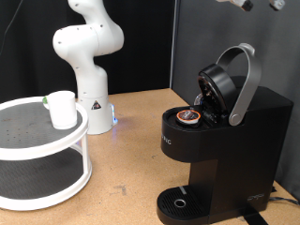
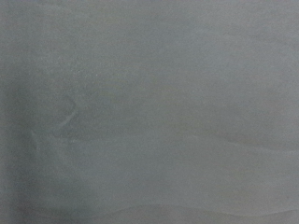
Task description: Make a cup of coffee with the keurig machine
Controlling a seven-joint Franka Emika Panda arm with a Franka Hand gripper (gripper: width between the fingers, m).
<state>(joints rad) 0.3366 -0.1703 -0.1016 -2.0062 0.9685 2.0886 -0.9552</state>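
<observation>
- Black keurig (image 1: pixel 220 141) stands nearest the exterior camera, on the wooden worktop (image 1: pixel 122 141); its round drip tray (image 1: pixel 178 202) at the foot shows nothing on it.
- Its lid (image 1: pixel 220 84) is raised, with the grey arched handle (image 1: pixel 246 80) tipped up and back.
- Just below the lid, a pod (image 1: pixel 189 116) with a brown top sits in the open chamber, so loading looks done, while the lid is not yet closed.
- Left of the keurig, well apart from it, a white two-tier round shelf (image 1: pixel 42 145) rests on the worktop.
- On the shelf's upper tier stands the white cup (image 1: pixel 62 109), upright, a small green tab at its side; it is nowhere near the drip tray, so placing it under the spout is not done.
- Farther back than the keurig and beside the shelf, the arm's white base (image 1: pixel 89 52) rises from the worktop.
- Above the keurig, at the exterior view's top edge, small dark parts that may belong to the end effector (image 1: pixel 253 4) just show; I cannot tell whether it is released or clenched, and nothing is seen between its fingers.
- The wrist view gives only a blurred grey surface.
- Judged overall, the task is at an early-to-middle stage: pod in, lid open, cup on the shelf, no brewing evident.
</observation>
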